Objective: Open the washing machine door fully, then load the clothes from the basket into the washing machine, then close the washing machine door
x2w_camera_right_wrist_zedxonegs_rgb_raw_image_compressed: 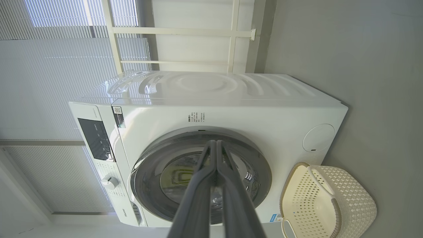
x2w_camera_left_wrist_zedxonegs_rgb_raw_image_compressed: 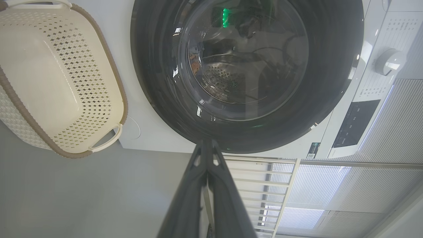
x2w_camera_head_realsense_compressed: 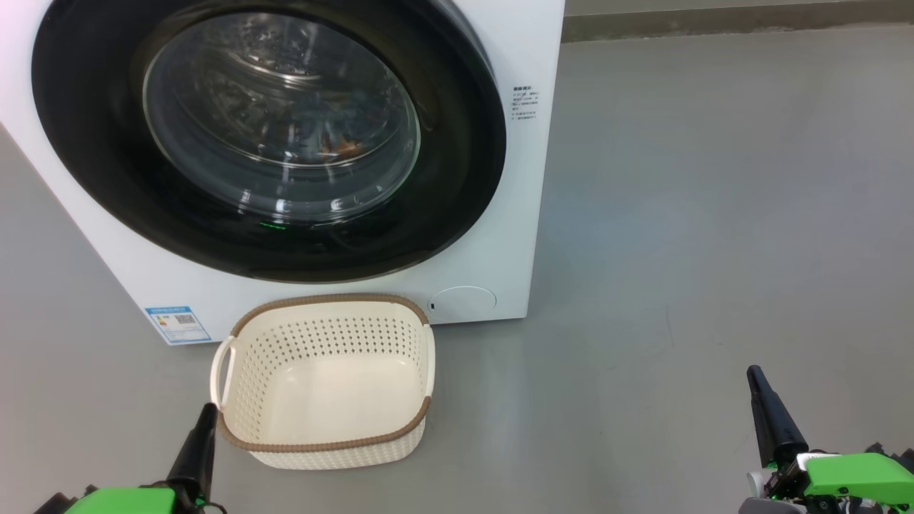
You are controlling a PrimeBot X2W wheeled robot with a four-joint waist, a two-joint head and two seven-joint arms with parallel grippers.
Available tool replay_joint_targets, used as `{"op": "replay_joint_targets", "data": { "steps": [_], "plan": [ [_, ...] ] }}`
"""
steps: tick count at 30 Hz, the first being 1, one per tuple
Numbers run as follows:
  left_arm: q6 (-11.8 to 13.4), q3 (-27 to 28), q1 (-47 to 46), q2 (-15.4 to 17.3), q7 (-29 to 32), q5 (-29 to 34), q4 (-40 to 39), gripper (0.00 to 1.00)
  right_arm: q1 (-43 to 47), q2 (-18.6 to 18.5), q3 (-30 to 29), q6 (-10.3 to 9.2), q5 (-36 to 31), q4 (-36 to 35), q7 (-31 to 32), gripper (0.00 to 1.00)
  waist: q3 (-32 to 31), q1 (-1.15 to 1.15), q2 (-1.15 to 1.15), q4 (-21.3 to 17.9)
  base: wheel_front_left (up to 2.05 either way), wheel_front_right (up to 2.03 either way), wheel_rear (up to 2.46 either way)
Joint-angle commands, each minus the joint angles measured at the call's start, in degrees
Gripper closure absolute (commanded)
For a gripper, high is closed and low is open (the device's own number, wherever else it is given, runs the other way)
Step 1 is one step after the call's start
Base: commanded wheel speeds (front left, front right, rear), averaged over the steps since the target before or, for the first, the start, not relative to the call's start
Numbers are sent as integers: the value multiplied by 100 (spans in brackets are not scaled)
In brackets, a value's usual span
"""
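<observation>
Looked basically done tbh: washing machine door (x2w_camera_head_realsense_compressed: 271, 135) shut over the clothes (x2w_camera_head_realsense_compressed: 339, 146), basket (x2w_camera_head_realsense_compressed: 325, 298) empty, left tool (x2w_camera_head_realsense_compressed: 208, 408) and right tool (x2w_camera_head_realsense_compressed: 755, 371) both pinched together at the lower corners, so probably only backing off remained.

The washing machine (x2w_camera_head_realsense_compressed: 514, 214), a big white front-loader, is sitting with the washing machine door (x2w_camera_head_realsense_compressed: 268, 139) lying shut against its front, glossy black rim circling the bulging glass. The clothes (x2w_camera_head_realsense_compressed: 341, 146) are showing through that glass as a dim bluish bundle with orange bits. The basket (x2w_camera_head_realsense_compressed: 325, 298) is standing upright just in front, below the door, its cream bottom showing bare.
</observation>
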Motion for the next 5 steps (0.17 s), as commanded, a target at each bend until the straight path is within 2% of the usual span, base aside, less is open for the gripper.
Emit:
{"op": "replay_joint_targets", "data": {
  "steps": [1, 5],
  "plan": [
    [-41, 198, -235, 109, 34, -48, -167, 100, -232, -20, 130, 9, 25, -141, 45, 100, 0, 0, 0, 0, 0, 0, 0],
    [-41, 198, -235, 109, 34, -48, -167, 100, -232, -20, 130, 9, 25, -141, 45, 100, 0, 0, 0, 0, 0, 0, 0]
  ]
}}
